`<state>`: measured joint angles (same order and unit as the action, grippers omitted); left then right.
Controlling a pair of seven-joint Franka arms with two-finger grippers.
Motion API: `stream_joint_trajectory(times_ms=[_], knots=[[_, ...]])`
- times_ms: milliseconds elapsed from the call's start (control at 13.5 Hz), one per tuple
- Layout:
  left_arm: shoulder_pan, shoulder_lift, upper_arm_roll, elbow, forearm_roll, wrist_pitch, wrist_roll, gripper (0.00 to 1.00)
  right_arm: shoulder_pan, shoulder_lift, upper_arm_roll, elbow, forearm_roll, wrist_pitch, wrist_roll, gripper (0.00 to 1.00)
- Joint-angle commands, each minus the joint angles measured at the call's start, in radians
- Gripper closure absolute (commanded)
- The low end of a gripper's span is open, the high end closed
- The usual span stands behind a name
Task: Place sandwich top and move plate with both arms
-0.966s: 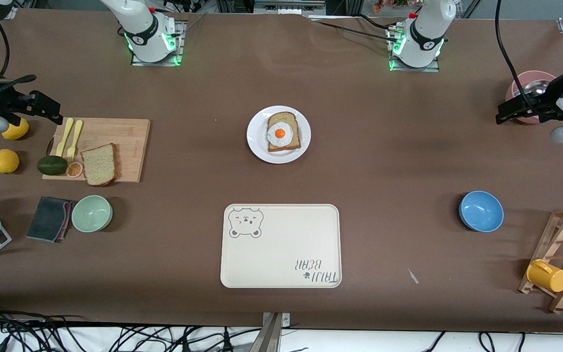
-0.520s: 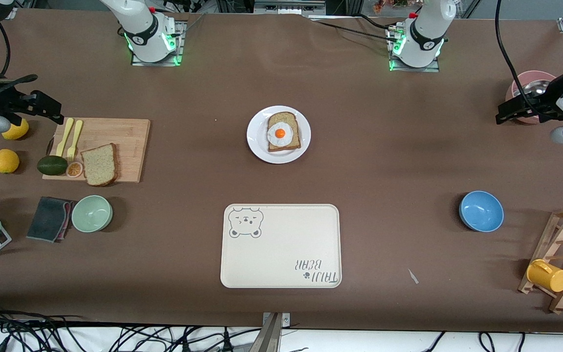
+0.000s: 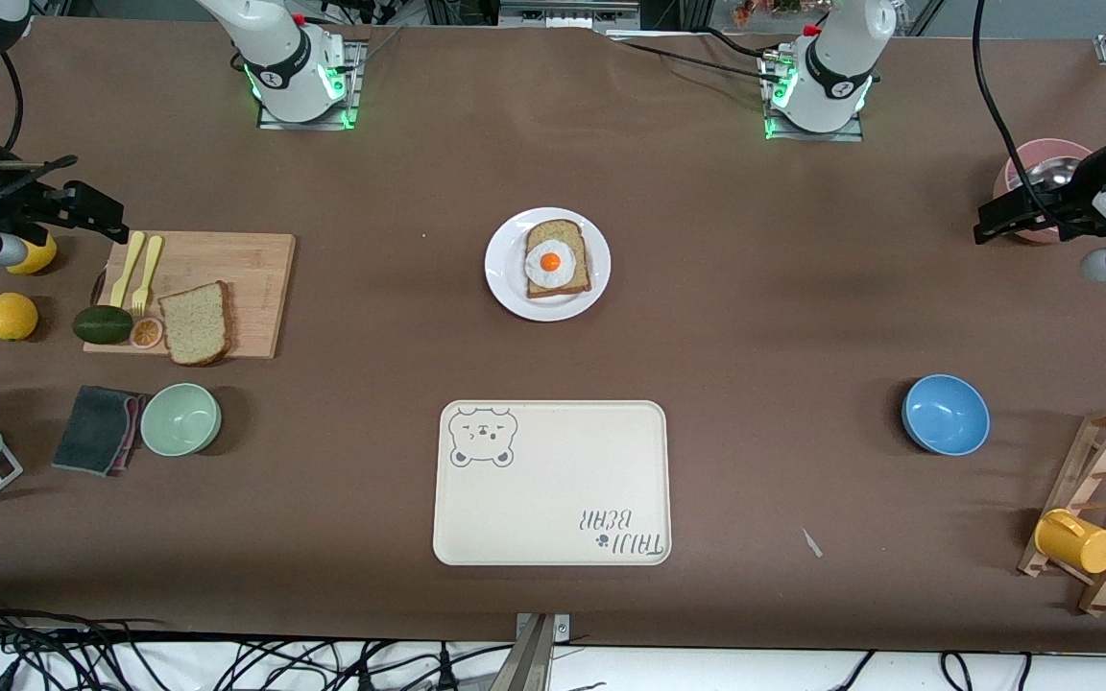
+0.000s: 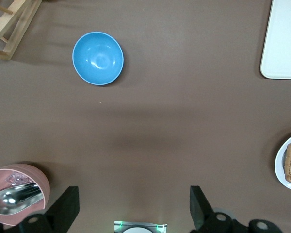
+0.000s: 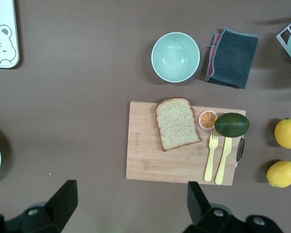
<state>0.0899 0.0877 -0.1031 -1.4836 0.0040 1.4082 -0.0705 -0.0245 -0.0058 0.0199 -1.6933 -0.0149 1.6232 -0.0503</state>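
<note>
The plain brown wholemeal bread slice (image 3: 195, 323) lies on the pale wooden cutting board (image 3: 246, 264) toward the right arm's end of the brown tabletop (image 3: 755, 317), touching a cut orange half (image 3: 146, 332). The round white plate (image 3: 505, 283) with the egg-topped slice (image 3: 555, 259) sits mid-tabletop. The right claw (image 5: 128, 204) hangs over the board's edge, fingers apart and empty; the left claw (image 4: 133, 208) waits, fingers spread, beside a pink bowl (image 4: 26, 177). Likely risk: a descent could nudge the yellow fork (image 5: 211, 155) or orange half, or pinch only crust and drop the slice.
</note>
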Motion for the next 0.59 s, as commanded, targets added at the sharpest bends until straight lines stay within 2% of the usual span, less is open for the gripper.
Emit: stream_joint_trajectory(times_ms=[0, 520], knots=[[-0.004, -0.009, -0.004, -0.007, 0.036, 0.006, 0.006, 0.0, 0.006, 0.0, -0.005, 0.009, -0.01, -0.014, -0.005, 0.0], [-0.002, -0.011, -0.003, -0.006, 0.036, 0.005, 0.008, 0.0, 0.006, 0.0, -0.006, 0.009, -0.011, -0.014, -0.013, 0.0]])
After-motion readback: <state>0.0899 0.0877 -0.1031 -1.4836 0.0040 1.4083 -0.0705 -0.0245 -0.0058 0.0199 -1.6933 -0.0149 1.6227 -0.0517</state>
